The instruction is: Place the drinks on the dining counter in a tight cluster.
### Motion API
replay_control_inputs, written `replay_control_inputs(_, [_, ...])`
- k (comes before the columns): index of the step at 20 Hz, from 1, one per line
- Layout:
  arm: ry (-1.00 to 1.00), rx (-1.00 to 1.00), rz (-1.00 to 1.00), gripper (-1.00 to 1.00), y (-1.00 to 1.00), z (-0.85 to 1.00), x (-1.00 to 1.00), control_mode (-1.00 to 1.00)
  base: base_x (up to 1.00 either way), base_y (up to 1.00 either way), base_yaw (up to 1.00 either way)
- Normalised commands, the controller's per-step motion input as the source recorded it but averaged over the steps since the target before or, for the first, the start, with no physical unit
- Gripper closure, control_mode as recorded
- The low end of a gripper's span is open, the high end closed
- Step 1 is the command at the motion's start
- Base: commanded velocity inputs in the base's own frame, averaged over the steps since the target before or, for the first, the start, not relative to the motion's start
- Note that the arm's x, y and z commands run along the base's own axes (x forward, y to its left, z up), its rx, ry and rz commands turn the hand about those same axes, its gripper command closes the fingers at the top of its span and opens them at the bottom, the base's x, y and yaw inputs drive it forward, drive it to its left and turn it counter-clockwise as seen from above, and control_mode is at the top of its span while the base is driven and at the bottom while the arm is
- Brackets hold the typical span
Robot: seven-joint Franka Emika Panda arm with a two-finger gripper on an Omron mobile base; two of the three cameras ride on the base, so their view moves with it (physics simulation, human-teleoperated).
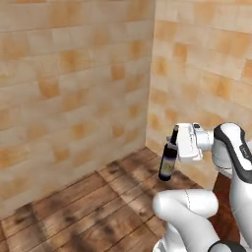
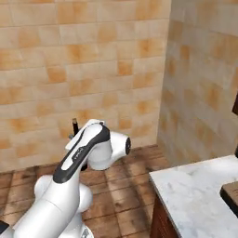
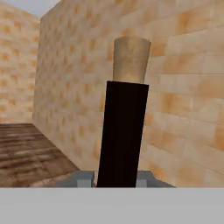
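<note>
Left base view, gripper: the gripper (image 1: 175, 142) sits at about 3 o'clock of the frame, clenched on the neck of the wine bottle (image 1: 168, 160).
Left base view, bottle: one dark bottle with a pale label, hanging upright below the hand, in the air over the wood floor (image 1: 88, 211), near the corner of the tiled wall (image 1: 74, 83).
Left base view, count: one bottle, one arm.
Right base view, arm: the white arm rises from 7 o'clock and hides most of the hand; a dark sliver at about 9 o'clock beside the wrist may be the bottle's top, too small to be sure.
Right base view, dining counter: one corner of the dining counter (image 2: 195, 195), white and grey-veined, lies at 4 to 5 o'clock, well apart from the hand, with a brown-topped, dark-sided block on it at the right border.
Right base view, count: one counter corner; no drinks stand on the part that shows.
Hand view, grip: the dark neck with its tan cork fills the middle, and the two grey fingertips (image 3: 81, 178) press it from either side at 6 o'clock.
Hand view, count: one cork, one neck, two fingertips.
Risk, slip: the hold is high on a smooth neck with the heavy body below; I judge a quick swing could let it slide or sway.
Risk, collision: the wall is near, so a wide turn towards the counter could knock the bottle's base.
Risk, placement: set down tilted, the tall bottle could topple.
</note>
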Motion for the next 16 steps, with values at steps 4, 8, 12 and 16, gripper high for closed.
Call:
replay_control_inputs(4, [0.00, 0.00, 0.00, 1.00, 0.00, 0.00, 0.00, 1.00, 0.00, 0.00, 1.00])
replay_control_inputs(8, [0.00, 0.00, 0.00, 1.00, 0.00, 0.00, 0.00, 1.00, 0.00, 0.00, 0.97])
replay_control_inputs(12, [0.00, 0.00, 0.00, 1.00, 0.00, 0.00, 0.00, 1.00, 0.01, 0.00, 0.93])
replay_control_inputs(16, [0.00, 0.00, 0.00, 1.00, 0.00, 0.00, 0.00, 1.00, 0.05, 0.00, 0.91])
